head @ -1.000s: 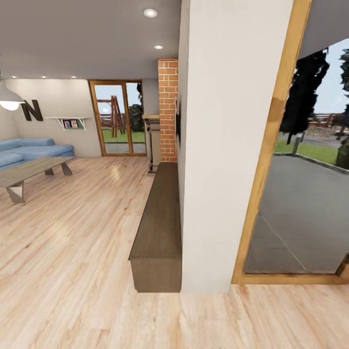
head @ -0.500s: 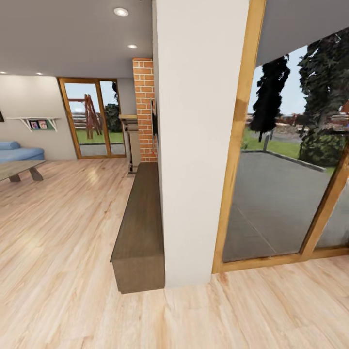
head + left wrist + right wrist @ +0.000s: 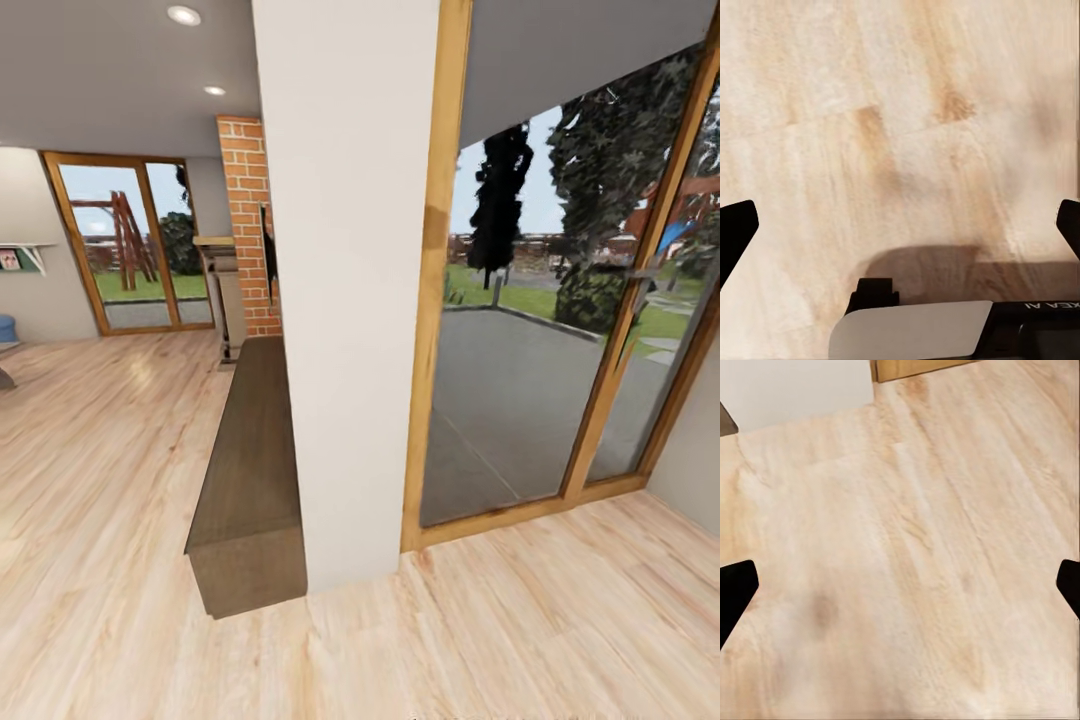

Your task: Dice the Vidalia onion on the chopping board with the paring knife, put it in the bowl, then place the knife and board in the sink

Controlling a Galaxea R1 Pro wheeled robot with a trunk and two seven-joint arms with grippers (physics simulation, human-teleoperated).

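Note:
The kitchen, the sink, the Vidalia onion, the chopping board, the paring knife, the bowl and the countertop are all out of view. I am in a living room with a pale wooden floor [image 3: 110, 450]. In the left wrist view my left gripper [image 3: 900, 232] hangs open over bare floorboards, its black fingertips [image 3: 735, 232] far apart with nothing between them. My right gripper [image 3: 900, 592] is open too, above floorboards close to the foot of a white wall [image 3: 795, 390].
A white wall pillar [image 3: 345, 300] stands straight ahead, with a low dark wooden bench [image 3: 245, 480] along its left side. Right of it are tall wood-framed glass doors [image 3: 520, 380] onto a patio. A brick column [image 3: 248, 220] and more glass doors [image 3: 115, 245] stand further back.
The camera has turned to the right: the pillar and bench have slid left in the picture, the sofa and low table have left it, and more of the patio doors has come in.

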